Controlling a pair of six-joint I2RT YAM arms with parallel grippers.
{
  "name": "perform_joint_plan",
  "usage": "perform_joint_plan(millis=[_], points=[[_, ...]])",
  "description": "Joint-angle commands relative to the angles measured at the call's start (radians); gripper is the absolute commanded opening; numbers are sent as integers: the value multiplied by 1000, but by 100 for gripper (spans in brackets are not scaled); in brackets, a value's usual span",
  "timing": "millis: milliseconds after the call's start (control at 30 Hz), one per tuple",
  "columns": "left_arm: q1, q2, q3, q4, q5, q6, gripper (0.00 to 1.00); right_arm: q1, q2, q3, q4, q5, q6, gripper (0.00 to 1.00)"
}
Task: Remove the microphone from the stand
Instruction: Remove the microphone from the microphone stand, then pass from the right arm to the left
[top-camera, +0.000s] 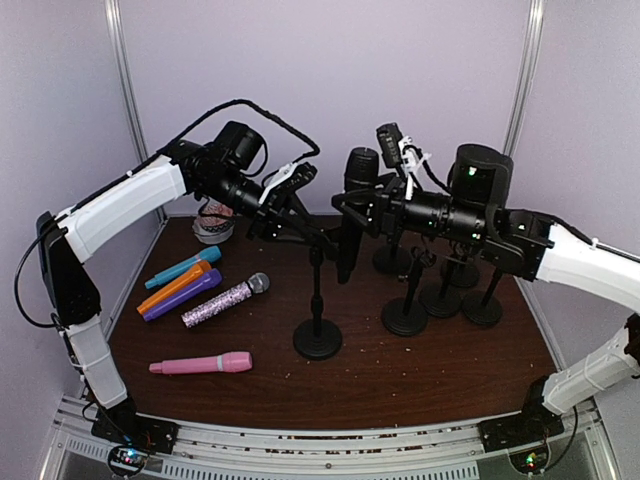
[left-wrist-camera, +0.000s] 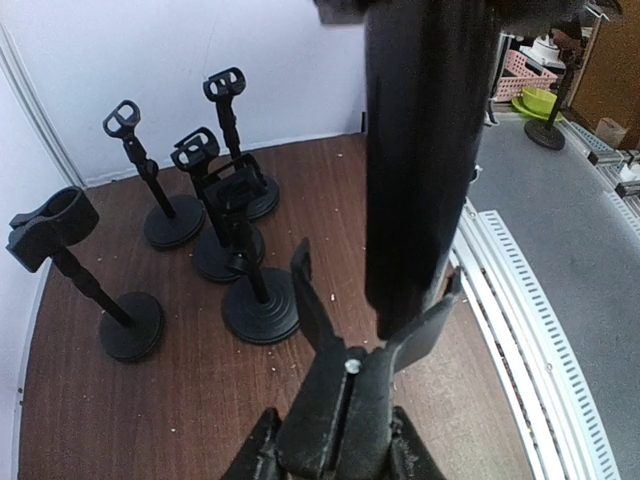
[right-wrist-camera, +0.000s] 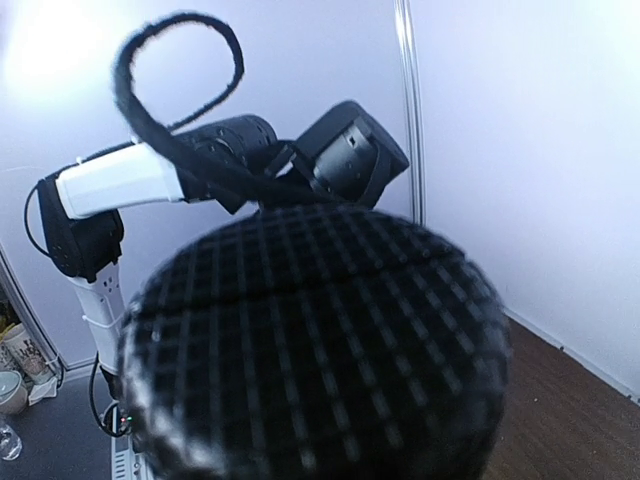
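Black stand (top-camera: 318, 335): round base flat near the middle of the table (top-camera: 440, 370), thin pole rising to a forked clip (left-wrist-camera: 345, 378). Clip prongs spread, nothing seated between them. Black microphone (top-camera: 356, 215) upright and clear of the tabletop, at one o'clock of the base, round mesh head (right-wrist-camera: 310, 350) uppermost. Lower end just by the three-o'clock prong, contact unclear.

I count six microphone stands: one front stand (top-camera: 318, 338) on its own and five clustered stands (top-camera: 404, 316) on my right side. I count six microphones too: one black microphone (top-camera: 352, 195), one teal mic (top-camera: 183, 268), one orange mic (top-camera: 175, 286), one purple mic (top-camera: 183, 296), one silver-glitter mic (top-camera: 225, 301) and one pink mic (top-camera: 203, 364). There is one patterned roll (top-camera: 212, 226).
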Motion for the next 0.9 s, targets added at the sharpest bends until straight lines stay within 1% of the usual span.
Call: perform_joint_plan(millis=[0, 33, 100, 133, 167, 200, 333, 467, 633, 767, 867], points=[[-4, -30, -7, -13, -41, -11, 15, 6, -124, 16, 15, 37, -20, 15], [-4, -30, -5, -13, -45, -15, 26, 5, -140, 7, 33, 38, -11, 14], [-4, -30, 0, -13, -61, -33, 60, 7, -163, -12, 64, 32, 21, 14], [-4, -33, 2, -13, -72, -45, 75, 7, -170, -19, 78, 26, 43, 13], [-5, -36, 3, -13, -85, -55, 94, 8, -173, -24, 91, 20, 64, 13], [-3, -41, 3, -13, -95, -67, 97, 11, -175, -29, 102, 17, 80, 12], [-2, -96, -26, -13, -142, -89, 98, 50, -155, -25, 114, 61, 107, 7], [9, -172, -43, -40, -152, -113, 98, 94, -102, -11, 153, 115, 127, 7], [43, -272, -69, -91, -91, -163, 98, 144, 3, 44, 242, 175, 140, 4], [63, -346, -135, -102, -25, -197, 98, 184, 109, 92, 361, 247, 160, 2], [75, -384, -191, -101, 4, -206, 93, 220, 193, 138, 446, 307, 169, 0]])
